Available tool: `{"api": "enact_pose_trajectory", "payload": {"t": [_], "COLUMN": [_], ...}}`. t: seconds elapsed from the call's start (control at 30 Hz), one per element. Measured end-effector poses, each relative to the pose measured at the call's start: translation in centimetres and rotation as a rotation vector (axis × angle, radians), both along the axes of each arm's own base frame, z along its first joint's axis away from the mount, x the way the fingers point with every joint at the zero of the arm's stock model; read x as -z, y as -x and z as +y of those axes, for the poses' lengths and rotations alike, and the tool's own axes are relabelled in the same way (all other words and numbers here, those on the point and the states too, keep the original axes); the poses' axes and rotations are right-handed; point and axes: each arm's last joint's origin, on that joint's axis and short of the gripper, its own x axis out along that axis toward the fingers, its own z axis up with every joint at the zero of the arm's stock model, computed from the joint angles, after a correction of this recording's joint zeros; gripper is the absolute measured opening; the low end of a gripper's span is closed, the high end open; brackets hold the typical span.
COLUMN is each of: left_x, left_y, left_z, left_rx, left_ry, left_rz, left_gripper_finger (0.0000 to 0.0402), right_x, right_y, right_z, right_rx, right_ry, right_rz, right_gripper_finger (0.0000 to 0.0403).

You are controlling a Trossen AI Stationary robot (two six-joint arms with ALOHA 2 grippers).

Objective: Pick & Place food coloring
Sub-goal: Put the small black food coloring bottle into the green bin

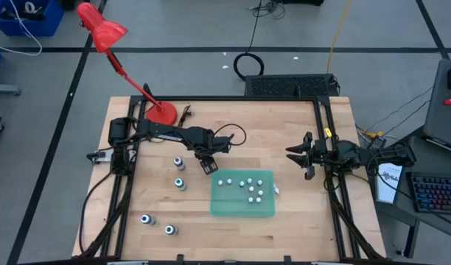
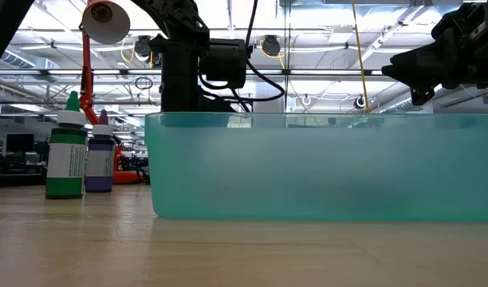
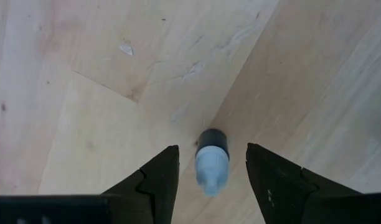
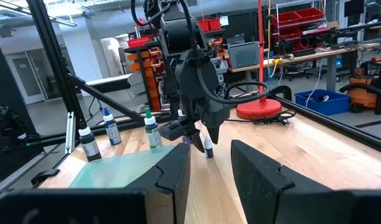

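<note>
The food coloring bottles are tiny. Several whitish ones (image 1: 249, 188) stand in a teal tray (image 1: 266, 208). Four bigger ones with coloured tops stand on the wood to the tray's left, among them one (image 1: 178, 163) and another (image 1: 146, 218). My left gripper (image 1: 208, 165) hovers just off the tray's far-left corner, open. In the left wrist view its fingers (image 3: 162, 177) stand on either side of a dark bottle with a pale blue tip (image 3: 212, 163), without touching it. That bottle (image 4: 208, 148) stands upright on the table. My right gripper (image 1: 299, 154) waits open near the table's right edge.
A red desk lamp's base (image 1: 161, 112) sits at the table's far-left corner, behind the left arm. In the low view a green bottle (image 2: 66, 155) and a purple one (image 2: 99, 162) stand left of the tray's wall (image 2: 324, 171). Bare wood lies between the tray and my right gripper.
</note>
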Motion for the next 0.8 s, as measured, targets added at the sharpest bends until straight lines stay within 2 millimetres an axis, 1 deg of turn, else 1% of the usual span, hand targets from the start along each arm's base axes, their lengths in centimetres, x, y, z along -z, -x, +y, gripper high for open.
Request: {"api": "enact_pose_trajectory", "payload": {"t": [0.17, 0.27, 0.37, 0.63, 0.67, 0.8], "left_x": [0.00, 0.00, 0.00, -0.03, -0.03, -0.20], "left_y": [0.02, 0.08, 0.07, 0.01, 0.01, 0.06], "left_z": [0.00, -0.01, -0.03, -0.03, -0.03, -0.03], "left_rx": [0.000, 0.000, 0.003, 0.025, 0.028, 0.036], "left_ry": [-0.001, 0.003, 0.009, 0.008, 0.008, 0.009], "left_rz": [0.002, 0.009, 0.007, 0.004, 0.004, 0.016], "left_gripper_finger": [0.0188, 0.0179, 0.0153, 0.0065, 0.0059, 0.0059], "right_x": [0.00, 0.00, 0.00, 0.00, 0.00, 0.00], "right_y": [0.00, 0.00, 0.00, 0.00, 0.00, 0.00], "right_z": [0.00, 0.00, 0.00, 0.00, 0.00, 0.00], "right_rx": [0.000, 0.000, 0.000, 0.000, 0.000, 0.000], "right_ry": [0.000, 0.000, 0.000, 0.000, 0.000, 0.000], "right_rz": [0.000, 0.000, 0.000, 0.000, 0.000, 0.000], "right_gripper_finger": [0.0105, 0.0105, 0.0105, 0.0105, 0.0105, 0.0105]}}
